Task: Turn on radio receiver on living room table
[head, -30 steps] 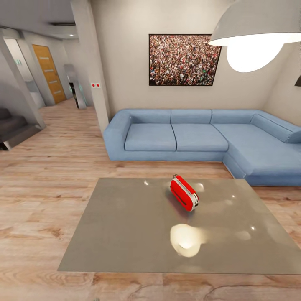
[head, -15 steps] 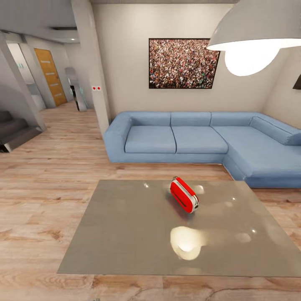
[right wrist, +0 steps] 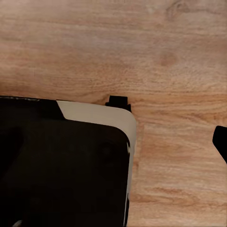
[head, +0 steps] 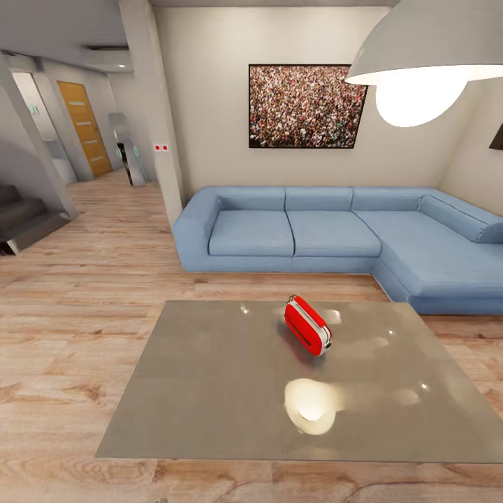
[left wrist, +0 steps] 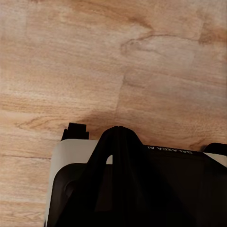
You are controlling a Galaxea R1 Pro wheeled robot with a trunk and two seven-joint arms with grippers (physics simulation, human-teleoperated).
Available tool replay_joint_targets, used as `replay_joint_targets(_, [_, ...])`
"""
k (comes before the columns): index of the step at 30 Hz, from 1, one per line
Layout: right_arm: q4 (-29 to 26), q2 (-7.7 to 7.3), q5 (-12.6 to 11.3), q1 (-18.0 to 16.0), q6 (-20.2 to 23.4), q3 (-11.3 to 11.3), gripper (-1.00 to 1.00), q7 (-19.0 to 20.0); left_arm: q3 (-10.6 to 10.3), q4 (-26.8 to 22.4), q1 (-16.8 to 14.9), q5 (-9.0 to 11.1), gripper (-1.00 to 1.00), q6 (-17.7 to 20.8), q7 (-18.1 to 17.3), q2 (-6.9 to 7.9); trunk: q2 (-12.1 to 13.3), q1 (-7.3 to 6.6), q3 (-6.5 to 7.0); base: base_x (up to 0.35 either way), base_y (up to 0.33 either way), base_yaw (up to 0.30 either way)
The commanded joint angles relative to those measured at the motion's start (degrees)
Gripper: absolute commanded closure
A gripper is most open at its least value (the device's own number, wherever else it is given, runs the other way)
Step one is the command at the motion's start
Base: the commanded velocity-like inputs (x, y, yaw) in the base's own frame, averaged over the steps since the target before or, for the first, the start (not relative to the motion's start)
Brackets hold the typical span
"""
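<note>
Head view: you face the table (head: 209, 391) from its near edge; the radio (head: 307, 324) lies toward the far half, right of centre, closer to the sofa (head: 335, 230) than to you.
Radio pose: it sits skewed to the table edges, handle end pointing away from you; you cannot make out a switch from here.
Left wrist view: the left gripper (left wrist: 119, 142) hangs over the wood floor (left wrist: 94, 56) and the robot's base; its dark fingers appear pressed together at the tip, nothing between them.
Right wrist view: floor and base again; a dark sliver at the edge may be a finger, so you cannot tell whether that pincer is released or clenched.
Risk, reach: the radio looks far across the top; stretching from here could leave you short, or bump the base into the table.
Risk, push: a skewed, light box on a glossy top may slide or tip instead of switching.
Risk, glare: the lamp (head: 419, 49) reflection beside the radio may hide depth.
</note>
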Motion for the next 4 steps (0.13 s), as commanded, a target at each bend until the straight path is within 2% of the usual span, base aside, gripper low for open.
replay_joint_targets(1, [0.0, 0.01, 0.0, 0.0, 0.0, 0.0, -1.00, 0.0, 0.0, 0.0, 0.0, 0.0, 1.00, 0.0, 0.0, 0.00, 0.0, 0.00, 0.00, 0.000, 0.000, 0.000])
replay_joint_targets(4, [0.0, -0.07, -0.1, 0.0, 0.0, -0.1, -1.00, 0.0, 0.0, 0.0, 0.0, 0.0, 1.00, 0.0, 0.0, 0.00, 0.0, 0.00, 0.00, 0.000, 0.000, 0.000])
